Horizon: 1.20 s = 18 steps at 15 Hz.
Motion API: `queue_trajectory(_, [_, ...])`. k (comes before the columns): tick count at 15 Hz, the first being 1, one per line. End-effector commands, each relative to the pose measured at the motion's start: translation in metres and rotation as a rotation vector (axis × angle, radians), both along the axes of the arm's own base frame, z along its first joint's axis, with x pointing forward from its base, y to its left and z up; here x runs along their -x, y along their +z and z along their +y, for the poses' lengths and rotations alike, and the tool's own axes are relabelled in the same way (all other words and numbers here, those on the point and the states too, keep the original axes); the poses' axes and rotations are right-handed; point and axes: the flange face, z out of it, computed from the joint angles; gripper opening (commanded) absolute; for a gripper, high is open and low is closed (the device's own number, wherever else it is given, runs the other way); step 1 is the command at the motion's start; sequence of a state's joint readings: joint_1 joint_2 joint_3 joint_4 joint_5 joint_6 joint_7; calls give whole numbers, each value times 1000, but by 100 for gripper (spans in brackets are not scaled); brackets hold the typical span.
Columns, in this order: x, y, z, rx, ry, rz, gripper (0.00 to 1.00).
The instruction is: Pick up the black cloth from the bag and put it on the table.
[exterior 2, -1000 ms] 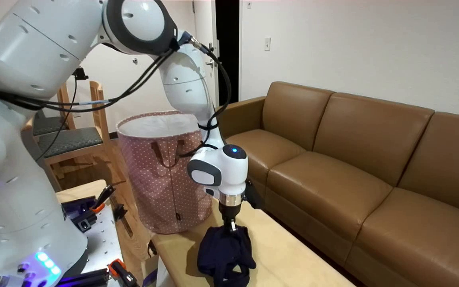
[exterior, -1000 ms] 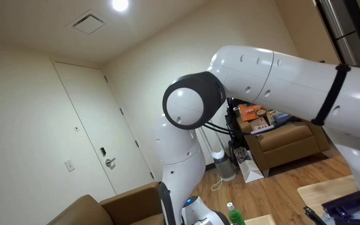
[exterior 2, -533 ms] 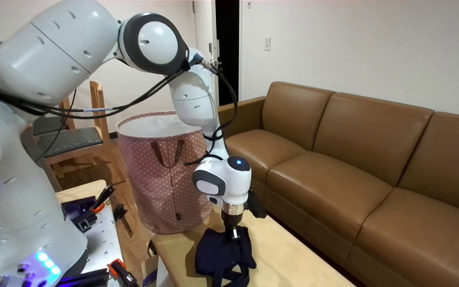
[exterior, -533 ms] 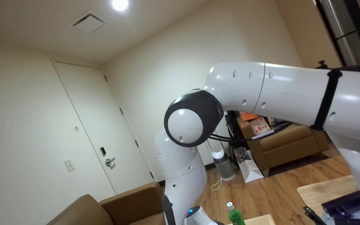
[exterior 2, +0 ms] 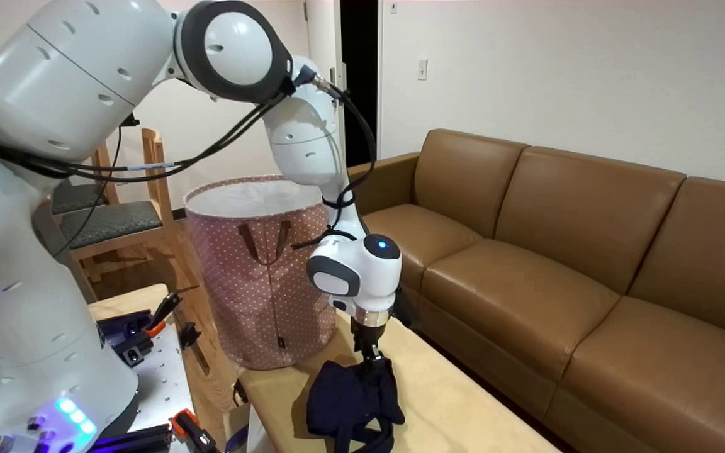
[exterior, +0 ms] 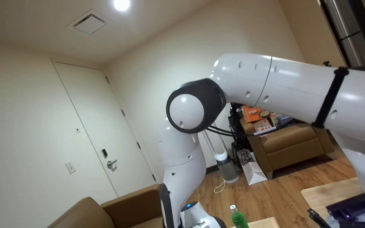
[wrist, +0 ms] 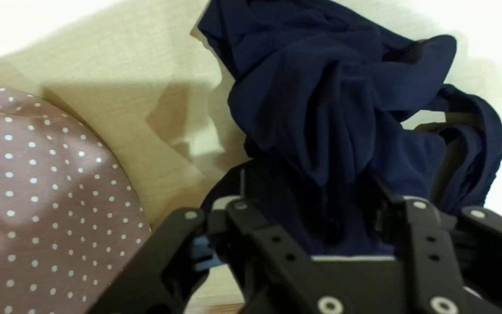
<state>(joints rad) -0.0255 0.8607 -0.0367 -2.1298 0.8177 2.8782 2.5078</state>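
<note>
Ops: Biggest first, go.

Me: Brown sofa (exterior 2: 526,270), runs along one long edge of the worktop (exterior 2: 457,402). My base (exterior 2: 54,377) is off the opposite long edge.

Ops: Far end?

Me: Pink dotted bag (exterior 2: 262,283) at the far corner on my base's side. Can't tell if it stands on the worktop or just beside it.

Ops: And the task item?

Me: The dark cloth (exterior 2: 353,399) lies bunched on the worktop, closer to my base's long edge than to the sofa's. A strap-like loop (wrist: 493,139) sticks out of it.

Ops: Holding it?

Me: No grip on it. My pincer (wrist: 314,200) hangs at the cloth's bag-side end, jaws well apart, folds showing in the gap. Can't tell if either jaw touches fabric.

Ops: Smaller stuff?

Me: Green bottle (exterior: 239,219), bottom out of view, by a pale wood corner (exterior: 263,223) low in an exterior view. Can't tell if that's the same worktop.
</note>
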Motion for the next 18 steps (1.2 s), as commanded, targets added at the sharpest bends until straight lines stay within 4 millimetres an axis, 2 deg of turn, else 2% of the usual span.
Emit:
queue_trajectory(1, [9,61,-8,-65,77,-37,94])
queue_trajectory(3, [15,96,-14,-67,93,-54,100])
queue_trajectory(6, [30,147,-17,-44,158,-45,100])
queue_trajectory(9, [42,192,-12,9,340,-31,100])
queue_trajectory(10, [43,207,-9,8,307,-68,100])
queue_trajectory(11, [28,178,-19,10,303,-43,100])
queue_trajectory(13, [33,201,-13,9,312,-76,100])
queue_trajectory(14, [36,205,-12,9,314,-83,100])
queue_trajectory(16, [32,209,-8,61,454,-84,100])
queue_trajectory(18, [34,220,-10,115,573,-59,100])
